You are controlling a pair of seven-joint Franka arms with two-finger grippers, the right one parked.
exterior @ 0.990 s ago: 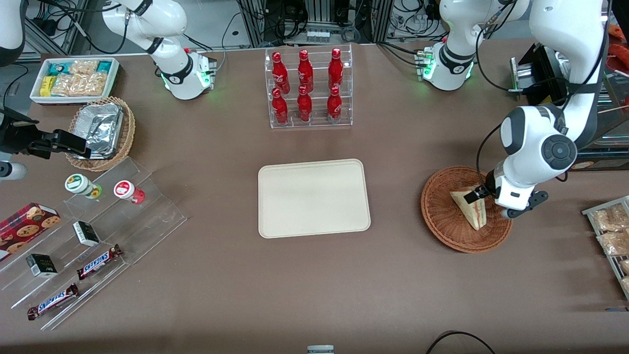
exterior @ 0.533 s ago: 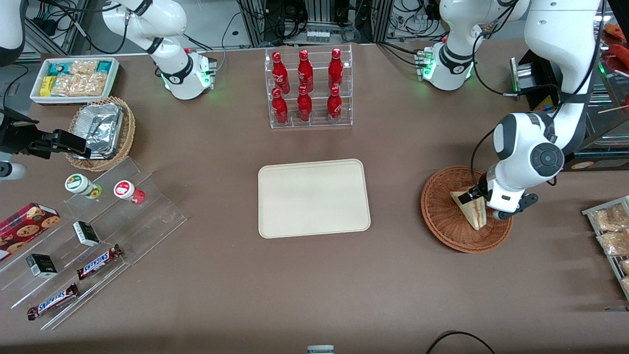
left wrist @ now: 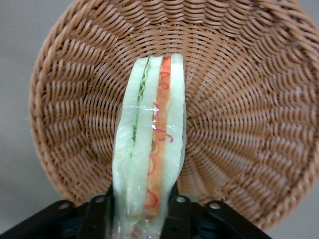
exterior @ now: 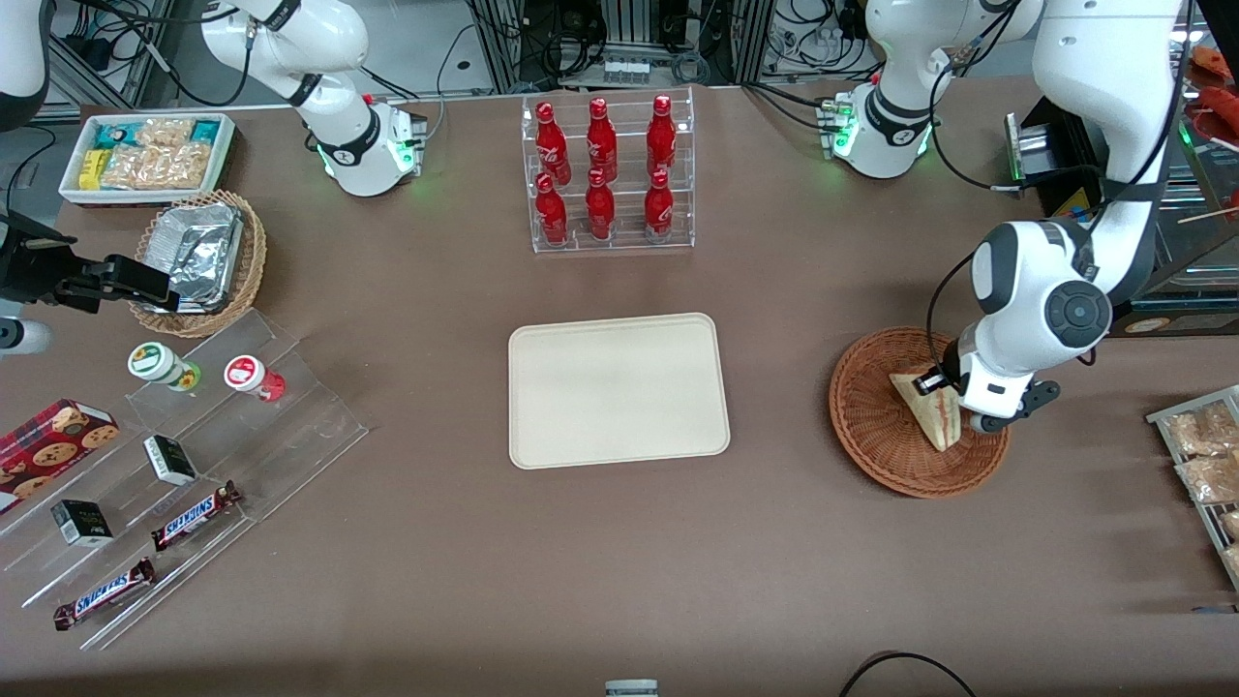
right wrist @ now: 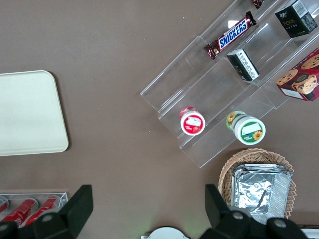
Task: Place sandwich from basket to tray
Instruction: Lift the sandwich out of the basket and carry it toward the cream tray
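One sandwich, one tray, and not much in between, so this is a pretty simple setup. Scanning the front view from the parked arm's end: there's a white bin of snack packets (exterior: 145, 155), a tan wicker basket holding foil containers (exterior: 198, 259), and a clear stepped display (exterior: 194, 474) with little cups, boxes and Snickers bars. Mid-table there's a rack of red bottles (exterior: 608, 174), and nearer the camera than that sits the tray (exterior: 618, 389), with nothing on it.

Toward the working arm's end is the basket (exterior: 871, 426), and the sandwich (exterior: 931, 414) is in it, standing on edge. The gripper (exterior: 937, 382) is right down at the wrapped wedge. The wrist camera makes it clearer: the sandwich (left wrist: 149, 149) runs straight up the middle of the basket (left wrist: 249, 99), striped edge facing the camera, and the black fingers (left wrist: 99, 211) sit on either flat side of it. So the jaws look clamped on the sandwich, squeezing the bread faces.

My read is that this is the grasp step, basically done, with the lift not started, since the wedge looks like it's resting in the weave. The next move calls for a straight lift high enough to clear the basket rim, then a carry over to the tray. The bread's soft and the wrap is slick, so it could slip or squash.
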